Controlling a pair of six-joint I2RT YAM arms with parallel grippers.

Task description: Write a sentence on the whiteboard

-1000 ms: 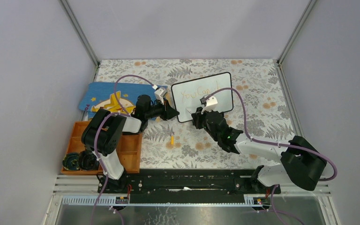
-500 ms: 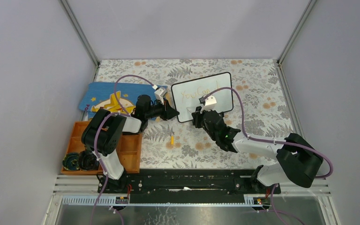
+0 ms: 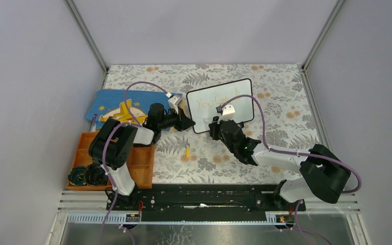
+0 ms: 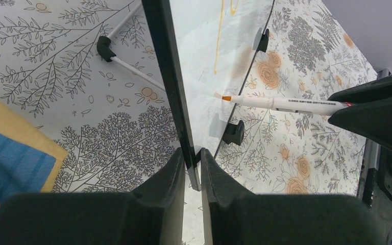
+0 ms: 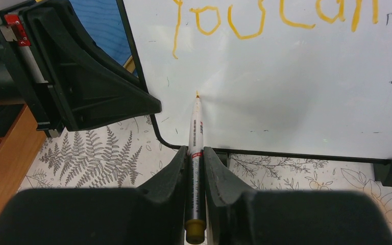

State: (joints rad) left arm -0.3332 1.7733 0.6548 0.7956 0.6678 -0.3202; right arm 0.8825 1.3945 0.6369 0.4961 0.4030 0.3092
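Note:
The whiteboard [image 3: 242, 89] stands tilted at the middle of the table. Orange writing [image 5: 275, 15] on its top line reads "You Can"; it also shows in the top view [image 3: 212, 100]. My left gripper [image 4: 191, 153] is shut on the board's black left edge [image 4: 163, 66], near its lower corner, seen in the top view [image 3: 188, 122]. My right gripper [image 5: 196, 149] is shut on a white marker [image 5: 195, 127] with an orange tip. The tip touches the board's lower left area, below "You". The marker also shows in the left wrist view [image 4: 286, 104].
A blue star-patterned book [image 3: 117, 104] lies left of the board. An orange wooden tray [image 3: 138, 163] with dark round parts [image 3: 84, 176] in it sits at the front left. A small orange cap [image 3: 187, 152] lies on the floral cloth. Black feet [image 5: 390, 171] hold the board.
My right gripper has shifted slightly left with the marker, toward the board's lower left. The left gripper and the board have not moved.

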